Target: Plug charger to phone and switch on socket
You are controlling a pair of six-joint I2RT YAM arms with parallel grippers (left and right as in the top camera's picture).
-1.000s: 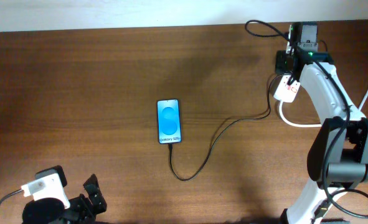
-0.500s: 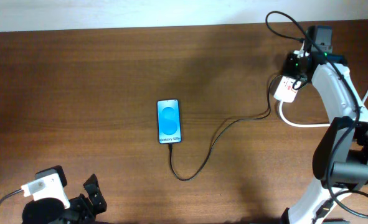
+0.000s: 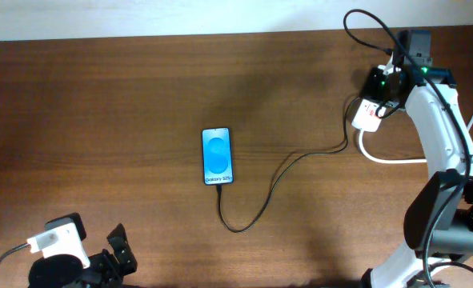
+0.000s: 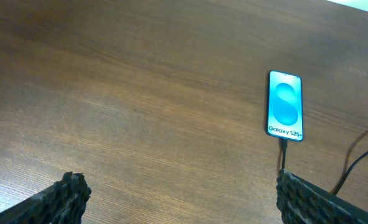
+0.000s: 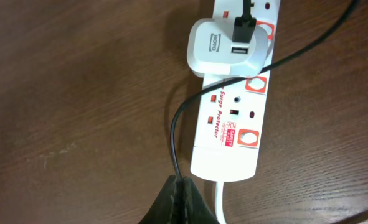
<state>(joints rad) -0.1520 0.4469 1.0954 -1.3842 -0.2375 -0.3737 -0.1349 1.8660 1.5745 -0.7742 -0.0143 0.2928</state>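
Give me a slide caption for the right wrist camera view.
Right gripper, shut, at the cord end of a white power strip with a white adapter and black cable plugged in.

Soft, even light falls from above on the wooden table [image 3: 100, 120] in the overhead view. The wood is dimmer toward its left edge, and there is a faint broad shadow on the far side of the phone [image 3: 218, 156]. The phone's blue screen glows without washing out.

In the left wrist view the wood carries a pale sheen, and the left gripper's fingers [image 4: 68, 196] are dark and soft.

The right wrist view is sharp on the socket [image 5: 230, 124], with legible print and bright whites. The charger [image 5: 224, 46] casts a soft shadow to its left. The right gripper [image 5: 179, 199] is a blurred dark shape.
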